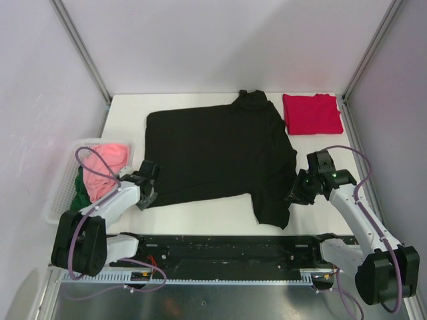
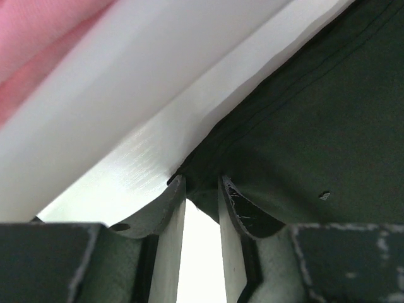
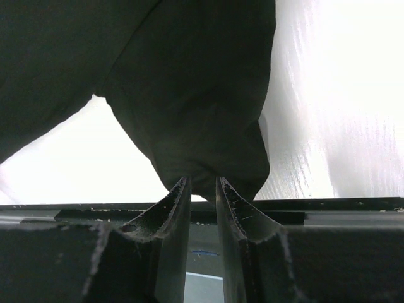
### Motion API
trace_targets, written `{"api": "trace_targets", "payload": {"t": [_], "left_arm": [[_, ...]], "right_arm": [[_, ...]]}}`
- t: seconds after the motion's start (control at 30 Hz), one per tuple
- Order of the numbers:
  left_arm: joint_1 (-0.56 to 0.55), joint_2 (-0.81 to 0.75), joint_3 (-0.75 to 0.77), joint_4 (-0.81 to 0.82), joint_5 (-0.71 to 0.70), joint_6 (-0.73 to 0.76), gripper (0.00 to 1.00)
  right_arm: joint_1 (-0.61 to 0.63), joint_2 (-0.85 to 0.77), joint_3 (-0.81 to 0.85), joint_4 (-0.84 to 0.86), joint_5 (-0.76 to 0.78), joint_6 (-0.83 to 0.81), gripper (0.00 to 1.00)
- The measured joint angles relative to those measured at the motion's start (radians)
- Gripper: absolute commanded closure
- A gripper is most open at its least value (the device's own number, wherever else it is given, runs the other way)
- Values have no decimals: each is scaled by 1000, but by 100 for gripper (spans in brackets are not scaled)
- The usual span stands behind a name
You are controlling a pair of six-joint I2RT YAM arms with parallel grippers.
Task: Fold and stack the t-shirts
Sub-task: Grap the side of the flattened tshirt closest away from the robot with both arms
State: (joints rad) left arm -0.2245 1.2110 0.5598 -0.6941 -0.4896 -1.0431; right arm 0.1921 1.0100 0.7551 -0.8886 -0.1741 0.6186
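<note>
Black t-shirt (image 1: 213,153) lies spread on the table (image 1: 200,212), long axis crosswise: your left gripper (image 1: 149,192) sits at its hem corner, right gripper (image 1: 297,191) at its sleeve. Both nearly closed; whether pinching cloth, you cannot tell.

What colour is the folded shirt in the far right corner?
Crimson red. The shirt shows best in the top external view.

White tabletop (image 1: 200,215) enclosed by pale walls (image 1: 227,40) with metal corner posts (image 1: 80,48); black rail (image 1: 227,247) along near edge.
</note>
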Motion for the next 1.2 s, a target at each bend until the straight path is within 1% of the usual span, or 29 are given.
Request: {"api": "trace_targets", "payload": {"t": [0.1, 0.23, 0.3, 0.43, 0.6, 0.77, 0.97, 1.2], "left_arm": [[-2, 13, 3, 0, -2, -4, 79], [-2, 20, 5, 3, -1, -3, 96], [-2, 19, 5, 4, -1, -2, 99], [-2, 5, 5, 3, 3, 16, 100], [-2, -62, 8, -2, 7, 58, 100], [-2, -117, 47, -5, 23, 106, 100], [-2, -146, 82, -4, 36, 152, 100], [-2, -153, 89, -5, 56, 183, 100]], "right_arm": [[-13, 3, -6, 4, 0, -3, 73], [-20, 6, -6, 9, 1, -3, 73], [-23, 6, -6, 10, 1, -3, 73], [-48, 6, -20, 18, 4, -3, 72], [-84, 6, -40, 26, 12, 7, 71], [-95, 8, -41, 61, 39, 45, 69], [-98, 62, -63, 161, 116, 91, 64], [-110, 161, -104, 304, 177, 116, 63]]}}
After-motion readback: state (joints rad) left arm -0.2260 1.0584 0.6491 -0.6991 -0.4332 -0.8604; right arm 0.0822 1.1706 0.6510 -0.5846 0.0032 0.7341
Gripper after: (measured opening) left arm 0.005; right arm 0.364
